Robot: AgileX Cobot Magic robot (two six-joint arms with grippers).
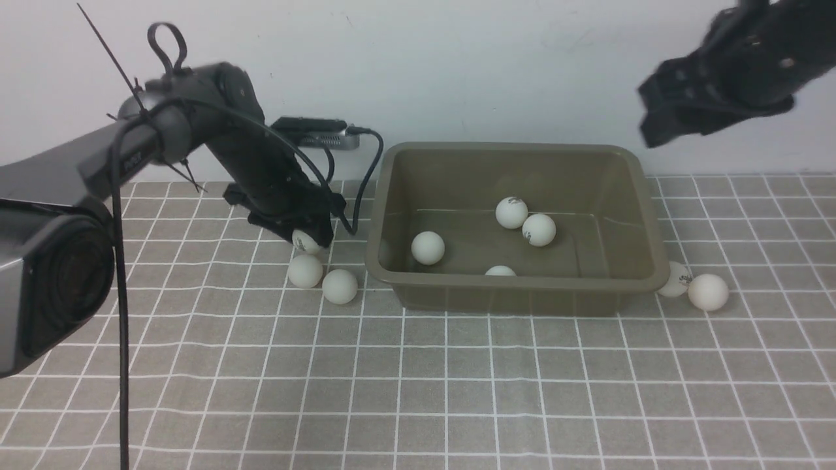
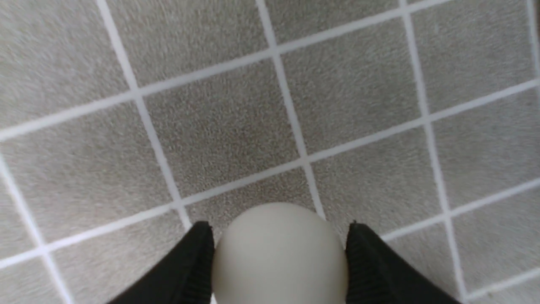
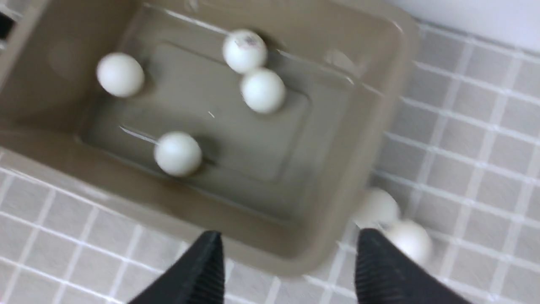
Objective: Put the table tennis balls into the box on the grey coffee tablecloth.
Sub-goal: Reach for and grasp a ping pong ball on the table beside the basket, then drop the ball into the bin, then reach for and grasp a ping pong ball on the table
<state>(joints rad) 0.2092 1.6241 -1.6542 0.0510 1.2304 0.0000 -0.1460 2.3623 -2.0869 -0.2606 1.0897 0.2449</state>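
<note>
L pincer (image 2: 278,230) is clamping one ball (image 1: 305,242), just above the grey coffee tablecloth (image 1: 418,391), left of the box (image 1: 509,284). Two more balls (image 1: 305,271) (image 1: 339,286) are sitting side by side just below it. Four (image 1: 428,248) (image 1: 511,212) (image 1: 539,230) (image 1: 500,270) are lying inside the box. R pincer (image 3: 289,236) is hanging high over the box's right end, fingers spread, holding nothing. Two balls (image 1: 676,279) (image 1: 708,292) are resting by the box's right wall.

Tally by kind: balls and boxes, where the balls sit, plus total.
box: 1
table tennis balls: 9 (4 in the box, 4 loose on the tablecloth, 1 held ball in the left gripper)
total: 10
</note>
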